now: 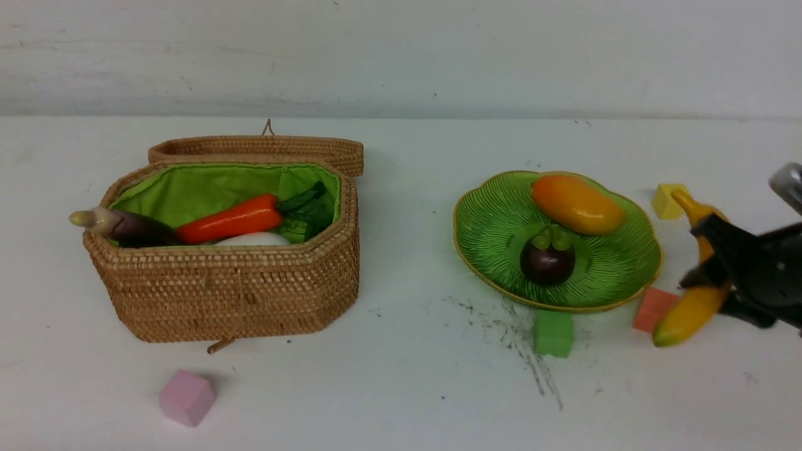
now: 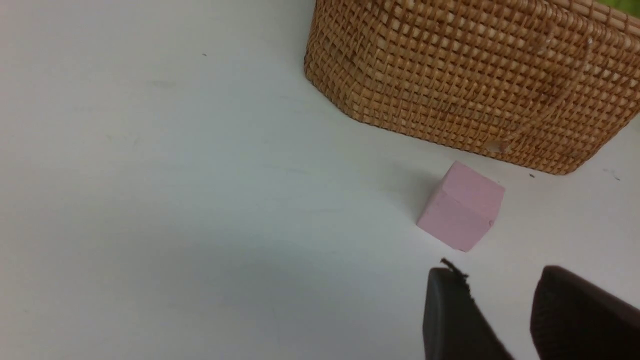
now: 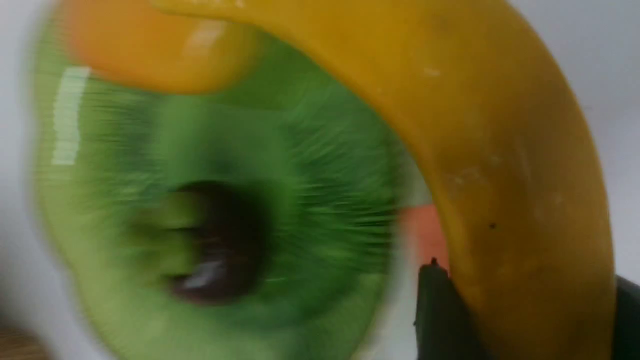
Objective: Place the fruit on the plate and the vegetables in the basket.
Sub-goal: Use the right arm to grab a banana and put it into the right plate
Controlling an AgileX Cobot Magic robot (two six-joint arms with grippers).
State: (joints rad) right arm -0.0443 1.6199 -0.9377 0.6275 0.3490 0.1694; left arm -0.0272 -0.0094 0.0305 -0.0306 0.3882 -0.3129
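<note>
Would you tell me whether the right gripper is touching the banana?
Touching: in the right wrist view the banana sits between the right gripper's fingers, pressed against them.

The mango (image 1: 578, 204) and mangosteen (image 1: 547, 257) are lying on the green plate (image 1: 489, 232). The banana (image 1: 692, 307) is being held just right of it. The carrot (image 1: 230, 219), eggplant (image 1: 128, 227), radish (image 1: 254, 239) and leafy vegetable (image 1: 307, 213) are resting inside the open basket (image 1: 232, 288).
</note>
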